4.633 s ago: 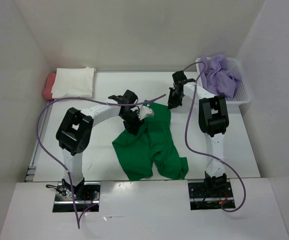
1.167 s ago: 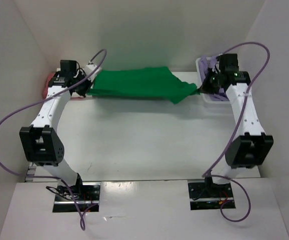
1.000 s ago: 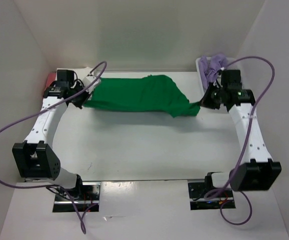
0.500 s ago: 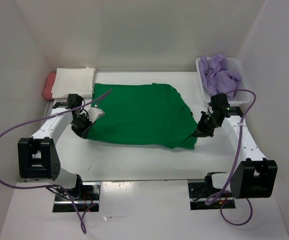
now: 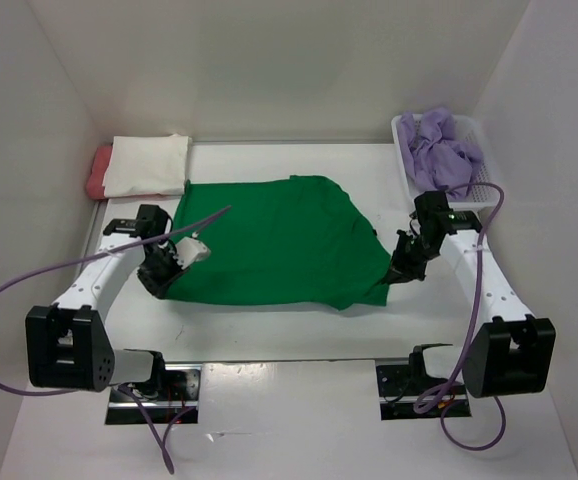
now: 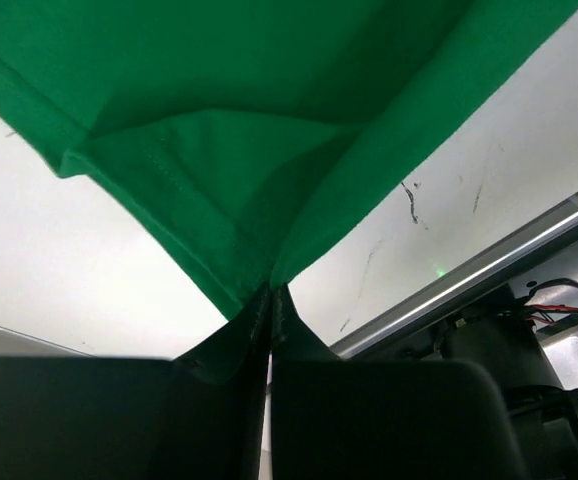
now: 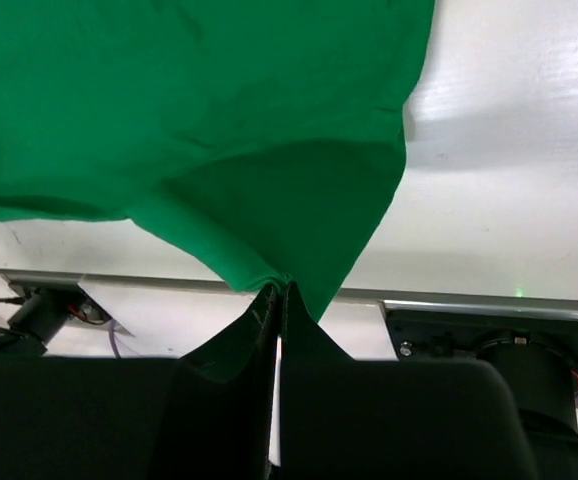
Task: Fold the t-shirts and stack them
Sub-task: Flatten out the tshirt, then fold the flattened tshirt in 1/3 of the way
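On the table (image 5: 269, 325), left gripper (image 5: 158, 279) and right gripper (image 5: 400, 271) each clamp a green t-shirt (image 5: 279, 240) corner.

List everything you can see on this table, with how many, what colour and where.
green t-shirt: one, bright green, spread mid-table
cream-white t-shirt: one, cream, folded, far left
salmon-red t-shirt: one, salmon-red, showing at the cream one's left edge
lavender t-shirt: one, lavender, crumpled in the basket
basket: one, white, far right
left gripper: one, black, shut on the green t-shirt's near left corner
right gripper: one, black, shut on its near right corner
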